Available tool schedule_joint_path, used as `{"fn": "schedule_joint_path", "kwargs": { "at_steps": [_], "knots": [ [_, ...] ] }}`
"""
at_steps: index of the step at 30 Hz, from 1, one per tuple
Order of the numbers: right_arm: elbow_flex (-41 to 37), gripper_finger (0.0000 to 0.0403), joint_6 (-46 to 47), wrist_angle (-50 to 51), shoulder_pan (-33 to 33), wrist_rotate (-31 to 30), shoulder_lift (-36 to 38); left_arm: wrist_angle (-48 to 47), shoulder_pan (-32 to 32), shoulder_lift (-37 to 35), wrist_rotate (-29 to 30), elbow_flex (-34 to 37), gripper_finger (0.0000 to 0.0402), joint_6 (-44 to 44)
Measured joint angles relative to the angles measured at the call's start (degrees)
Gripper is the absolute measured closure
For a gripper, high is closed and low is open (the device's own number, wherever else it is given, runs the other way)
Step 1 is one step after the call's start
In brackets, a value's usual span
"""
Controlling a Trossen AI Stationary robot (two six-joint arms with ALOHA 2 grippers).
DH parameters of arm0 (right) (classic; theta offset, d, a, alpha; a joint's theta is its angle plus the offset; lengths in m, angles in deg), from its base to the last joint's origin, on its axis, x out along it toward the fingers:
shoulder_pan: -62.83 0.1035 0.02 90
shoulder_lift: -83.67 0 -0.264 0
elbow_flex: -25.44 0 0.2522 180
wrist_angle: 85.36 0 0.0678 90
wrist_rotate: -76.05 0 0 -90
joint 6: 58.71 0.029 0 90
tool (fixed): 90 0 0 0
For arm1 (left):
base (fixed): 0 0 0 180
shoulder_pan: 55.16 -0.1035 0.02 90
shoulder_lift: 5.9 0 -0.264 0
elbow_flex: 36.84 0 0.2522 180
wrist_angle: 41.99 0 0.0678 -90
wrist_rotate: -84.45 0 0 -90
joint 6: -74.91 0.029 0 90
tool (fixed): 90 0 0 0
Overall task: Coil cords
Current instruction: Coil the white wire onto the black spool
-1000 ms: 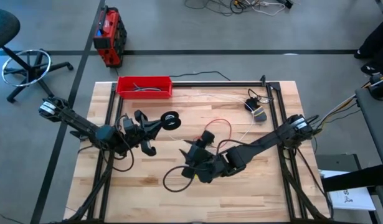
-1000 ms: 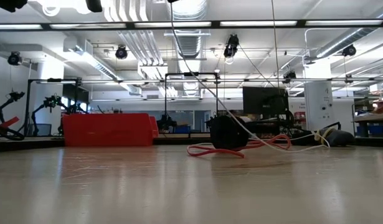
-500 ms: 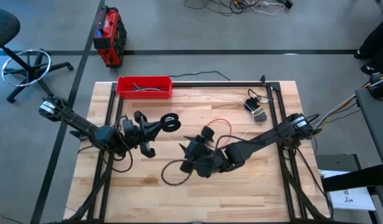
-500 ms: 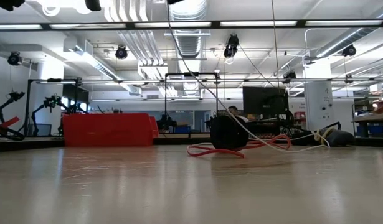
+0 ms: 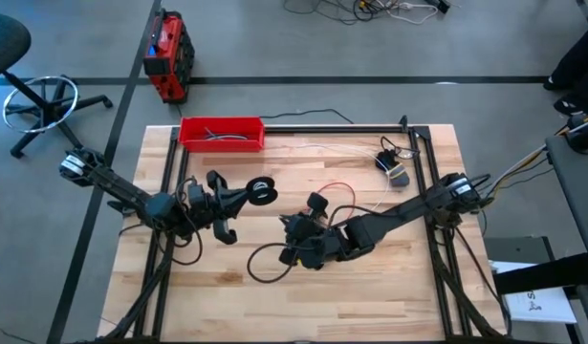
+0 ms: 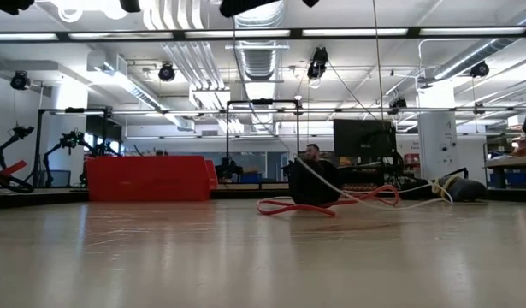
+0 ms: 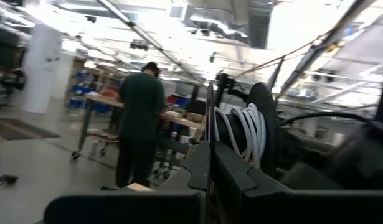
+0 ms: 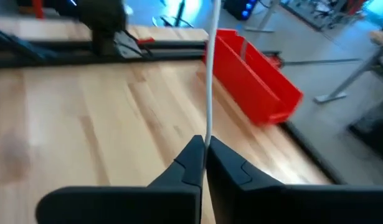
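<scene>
Mid-table, both grippers work the white cord (image 8: 210, 74).
Right gripper (image 8: 205, 155) is pinched closed on the thin, light, floppy strand; left gripper (image 7: 210, 168) is clamped on the black disc (image 7: 263, 134) wound with white turns. Red cord (image 6: 297, 207) lies loose nearby; grip near an end, as slack sags.

One camera hangs overhead and looks straight down on the whole wooden surface (image 5: 370, 287) and both arms. Another sits at surface height, close to the boards, looking level across them into the workshop; both catch the red tray (image 5: 222, 132) (image 6: 150, 178) at the far edge. Each wrist camera peers forward past its own fingers: the left into the room, where a person (image 7: 140, 127) stands, the right down across the boards to the same tray (image 8: 253, 78).
</scene>
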Motion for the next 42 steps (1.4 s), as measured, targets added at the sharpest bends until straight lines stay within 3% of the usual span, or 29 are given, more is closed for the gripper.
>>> {"fn": "schedule_joint_path", "kwargs": {
  "at_steps": [6,15,26,37,42],
  "knots": [
    [4.5,0.0400,2.4,15.2,-0.1,-1.4,2.6,-2.1,0.9,-0.8,-2.3,0.0,0.0401,4.7],
    [20.4,0.0402,5.3,33.3,-0.4,-0.7,3.5,-12.1,0.8,-0.6,-5.8,0.0,0.0401,9.6],
    [26.5,0.0403,9.4,32.1,-0.7,6.6,3.5,-15.2,0.0,-0.3,-4.7,0.0,0.0401,11.5],
    [25.4,0.0403,17.4,27.3,-2.5,7.4,-0.8,-17.4,-4.7,8.2,2.2,-0.2,0.0401,10.6],
    [25.4,0.0403,19.3,26.8,-4.0,8.0,-3.2,-17.2,-4.8,12.0,8.3,-2.8,0.0401,8.5]
  ]
}}
